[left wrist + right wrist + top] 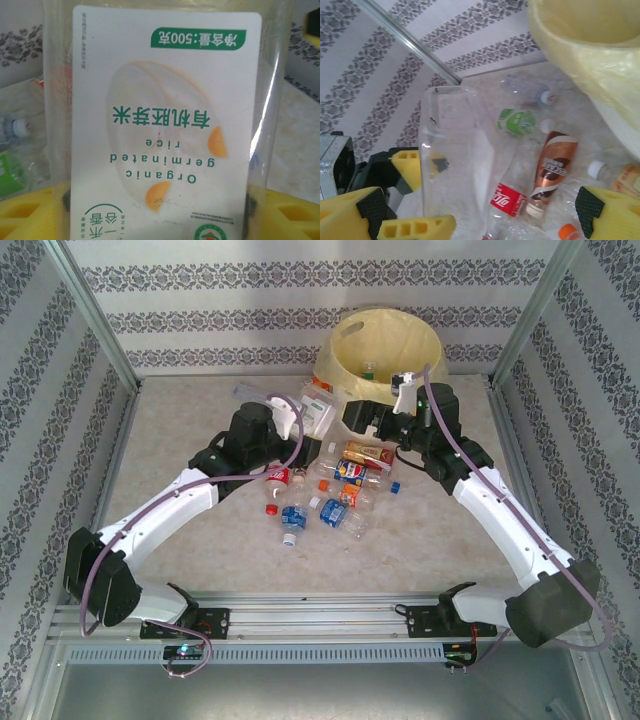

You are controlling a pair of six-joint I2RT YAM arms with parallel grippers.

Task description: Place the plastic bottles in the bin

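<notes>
Plastic bottles (pixel 340 490) lie heaped mid-table between my two arms, with the bin (pixel 345 360) just behind them at the far wall. From above, my left gripper (pixel 303 430) clasps a clear rice jar (pixel 318 408), apparently raised off the heap, I judge for the carry to the bin. The right gripper (pixel 372 420) hangs beside it, near the rim.

On the left wrist view, yellow fingers (pixel 25 215) pinch the jar across its white-labelled body, which looks a firm enough hold.

On the right wrist view that gripper's own jaws are spread wide and hold nothing. They hang above a red-labelled bottle (pixel 507 200) and a brown bottle (pixel 552 170), with the bin's yellow liner (pixel 590 55) close by.
</notes>
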